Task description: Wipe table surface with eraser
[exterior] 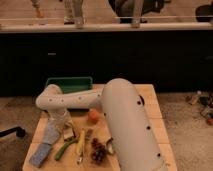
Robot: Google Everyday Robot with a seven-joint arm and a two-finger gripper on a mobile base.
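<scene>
The gripper hangs low near the worktop's left edge; whether its fingers are spread, I cannot tell. A grey-blue cloth lies at the front-left corner. It should keep the eraser flat, stroking clear of the fruit.

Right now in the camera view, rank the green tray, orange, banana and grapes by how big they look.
Gripper is low at the table's left.
1. green tray
2. banana
3. grapes
4. orange
Grapes and orange look close; unsure.
</scene>
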